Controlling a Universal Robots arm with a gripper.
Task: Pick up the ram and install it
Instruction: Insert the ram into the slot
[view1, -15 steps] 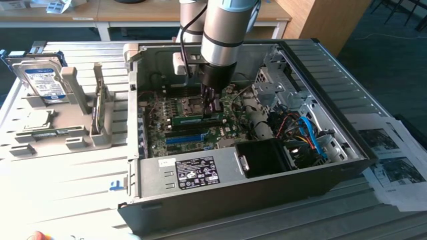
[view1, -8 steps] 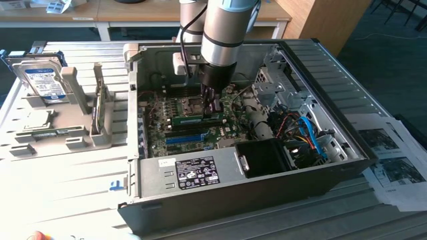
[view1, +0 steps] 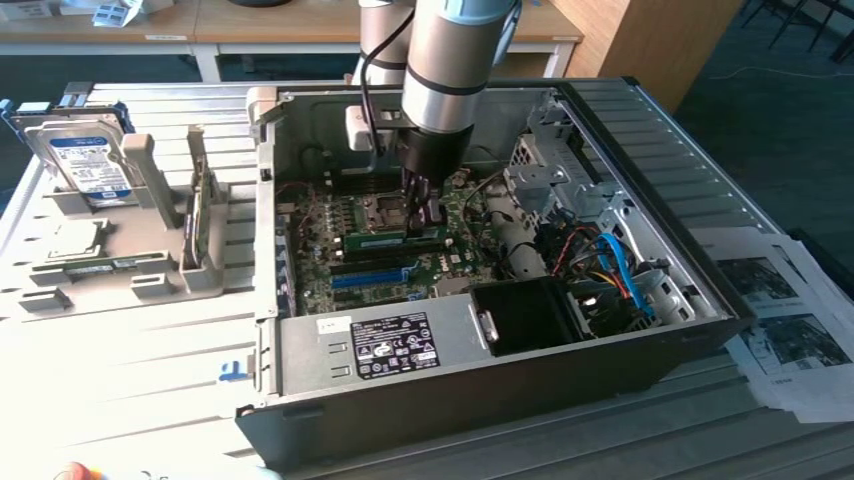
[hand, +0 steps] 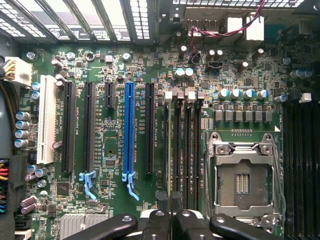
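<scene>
Green ram (view1: 390, 239) stands on edge over the motherboard (view1: 314, 255) inside the open computer case (view1: 534, 370), just on the near side of the empty CPU socket (hand: 243, 175). The end effector (view1: 427, 213) looks pressed together, pinching the ram's top edge. Seating step, I judge: keep the stick upright, parallel to its slot, push straight down, even at both ends, no twist. Counts: one ram, one CPU socket, memory slots (hand: 185, 150) on both sides of it, one blue expansion slot (hand: 129, 127), one white (hand: 46, 120). Tray (view1: 160, 200) on the worktop (view1: 120, 370) at the exterior view's left: one hard drive (view1: 87, 160), one processor chip (view1: 76, 238)
</scene>
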